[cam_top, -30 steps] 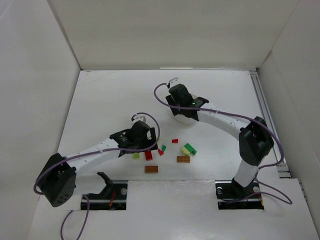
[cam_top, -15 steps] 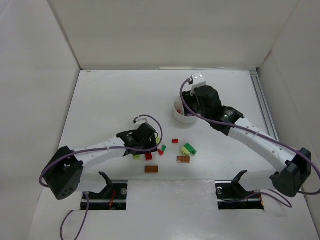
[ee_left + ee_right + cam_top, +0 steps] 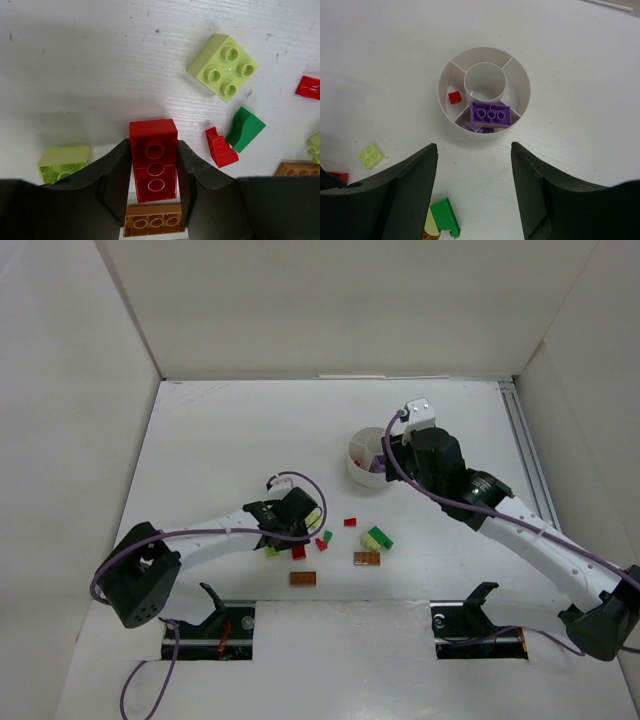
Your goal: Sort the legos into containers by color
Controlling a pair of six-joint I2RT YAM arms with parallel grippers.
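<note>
At table [image 3: 220, 440] level, two changes are noted.

Right arm: it has drawn back from over the round white dish [image 3: 520, 80], which now shows uncovered in the overhead view. The right gripper [image 3: 473, 146] hangs short of the dish, jaws apart with nothing between them.

Left arm: it has come down onto the loose pile. The left gripper [image 3: 152, 165] has narrowed from wide to a clamp on the long sides of the red brick [image 3: 154, 150], which lies flat on the table, not yet lifted.

Dish contents: a purple brick [image 3: 490, 113] rests on other purple pieces in the near wedge. A small red piece [image 3: 453, 97] lies in the adjoining wedge.

Assessment: the purple delivery appears complete. The red brick is next and belongs in the wedge already holding red. A lime brick [image 3: 223, 73], a green piece [image 3: 245, 128] and an orange-brown brick [image 3: 153, 223] remain loose.
</note>
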